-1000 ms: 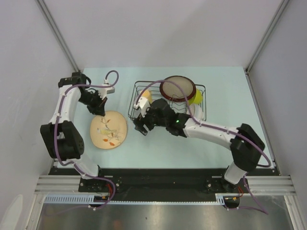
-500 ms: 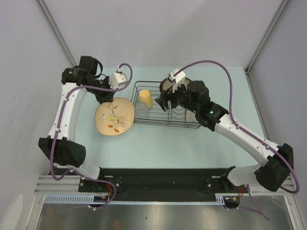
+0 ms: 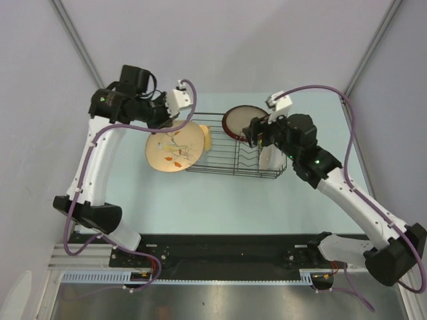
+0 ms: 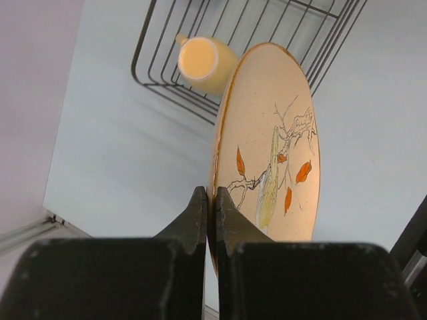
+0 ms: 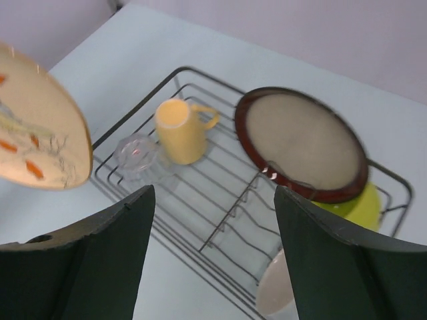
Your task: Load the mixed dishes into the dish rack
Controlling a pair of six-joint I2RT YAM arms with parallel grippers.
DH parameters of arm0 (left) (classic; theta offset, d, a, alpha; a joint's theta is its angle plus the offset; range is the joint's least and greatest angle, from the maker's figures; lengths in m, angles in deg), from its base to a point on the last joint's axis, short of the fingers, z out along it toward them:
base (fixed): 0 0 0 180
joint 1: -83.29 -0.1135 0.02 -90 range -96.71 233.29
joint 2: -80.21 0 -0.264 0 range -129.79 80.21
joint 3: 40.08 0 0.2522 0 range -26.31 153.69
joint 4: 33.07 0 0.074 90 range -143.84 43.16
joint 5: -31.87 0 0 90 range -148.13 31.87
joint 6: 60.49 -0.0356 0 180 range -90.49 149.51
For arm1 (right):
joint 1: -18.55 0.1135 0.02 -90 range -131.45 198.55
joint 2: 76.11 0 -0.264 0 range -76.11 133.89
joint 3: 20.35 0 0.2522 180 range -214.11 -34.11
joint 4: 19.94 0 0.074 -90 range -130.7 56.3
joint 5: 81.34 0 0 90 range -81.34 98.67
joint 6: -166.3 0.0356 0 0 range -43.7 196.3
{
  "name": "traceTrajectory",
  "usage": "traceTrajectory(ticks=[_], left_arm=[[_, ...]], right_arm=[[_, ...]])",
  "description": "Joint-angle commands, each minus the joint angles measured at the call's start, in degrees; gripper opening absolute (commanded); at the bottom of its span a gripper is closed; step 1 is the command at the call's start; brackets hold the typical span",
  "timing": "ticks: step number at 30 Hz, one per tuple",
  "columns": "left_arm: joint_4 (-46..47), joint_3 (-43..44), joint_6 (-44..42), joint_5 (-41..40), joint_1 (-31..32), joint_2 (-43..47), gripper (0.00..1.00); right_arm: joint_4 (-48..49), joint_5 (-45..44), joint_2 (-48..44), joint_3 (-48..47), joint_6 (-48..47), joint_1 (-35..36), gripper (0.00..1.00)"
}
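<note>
Plate rim sits hidden inside clamped left claw; right claw gapes, lime bowl mostly covered.

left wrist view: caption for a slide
Left gripper pinches the floral plate by its rim, edge-on, near the rack holding a mug.

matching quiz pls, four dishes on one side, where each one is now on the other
1 floral plate
2 yellow mug
3 red-rimmed dish
4 lime bowl

a standing in the dish rack by the clear glass
b peeking from under another dish
c pinched in the left end effector
d propped tilted in the rack

Pairs: 1-c, 2-a, 3-d, 4-b
</note>
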Motion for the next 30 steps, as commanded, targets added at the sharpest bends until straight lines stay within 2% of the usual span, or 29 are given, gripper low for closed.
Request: traceTrajectory(ticks=[1,10,24,30], left_arm=[[10.38,-2.74,1.94,-3.27,6.99,0.15,0.00],[17.23,7.00,5.19,-3.36,11.32,-8.64,0.00],[28.66,8.59,2.29,-8.02,21.07,-14.26,0.00],[36.74,5.61,1.15,-9.95,21.95,-15.41,0.00]], right_arm=[[2.15,-6.66,-7.68,0.44,4.12,-4.95,0.79],[-0.48,-7.29,-16.83,1.75,7.90,-12.34,0.79],[-2.25,-5.52,-19.55,7.29,10.72,-14.98,0.79],[-2.33,-6.41,-21.92,7.82,10.80,-16.83,0.79]])
